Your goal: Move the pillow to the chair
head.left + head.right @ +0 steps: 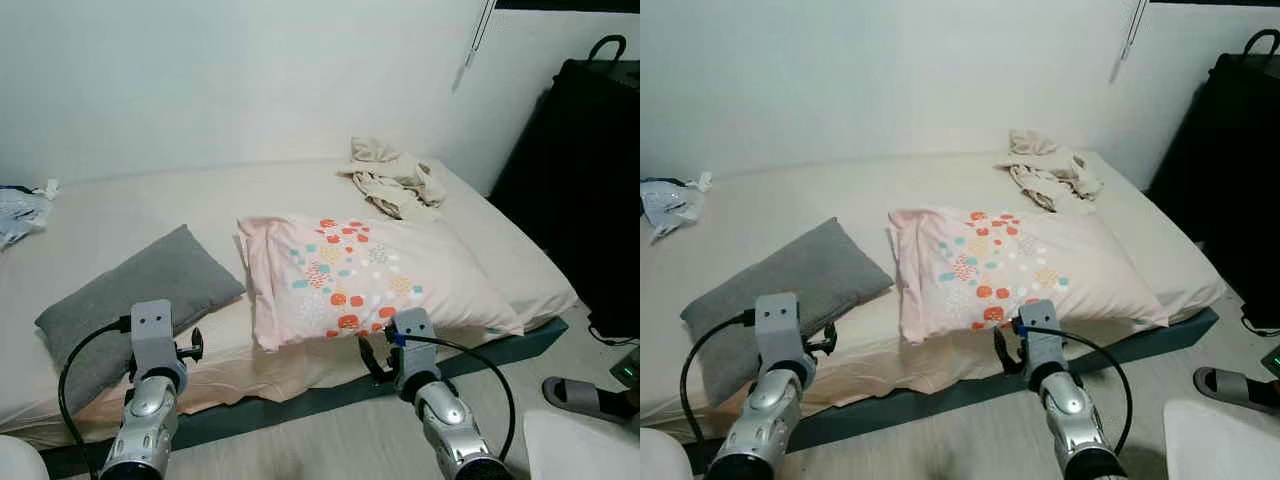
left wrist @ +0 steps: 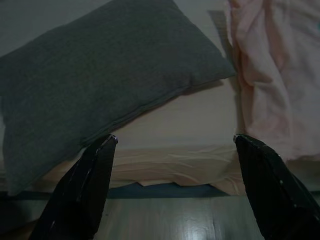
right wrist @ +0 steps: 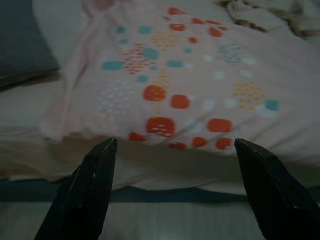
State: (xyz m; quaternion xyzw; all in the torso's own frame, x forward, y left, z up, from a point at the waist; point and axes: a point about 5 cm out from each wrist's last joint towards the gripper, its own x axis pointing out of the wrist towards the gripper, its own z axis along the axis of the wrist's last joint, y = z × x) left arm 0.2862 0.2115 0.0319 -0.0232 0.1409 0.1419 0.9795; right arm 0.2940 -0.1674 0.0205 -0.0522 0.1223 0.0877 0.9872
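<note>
No brand, label or writing is legible on anything before me.

Pillow [image 1: 375, 275]: pale pink, printed with orange, teal and white dots. It lies flat on the bed [image 1: 120, 225], near the front edge and toward the right half of the mattress. Its long axis runs along that front edge; the open, ruffled end points toward the grey cushion [image 1: 140, 300].

My right gripper [image 3: 175, 150]: held just short of the front edge, low before the pillow's near side, not touching it. Fingers spread wide, nothing between them.

My left gripper [image 2: 175, 145]: at the front edge, facing the gap between cushion and pillow. Fingers spread wide, empty.

Crumpled cloth [image 1: 395, 180]: far right corner of the bed, just behind the pillow.
</note>
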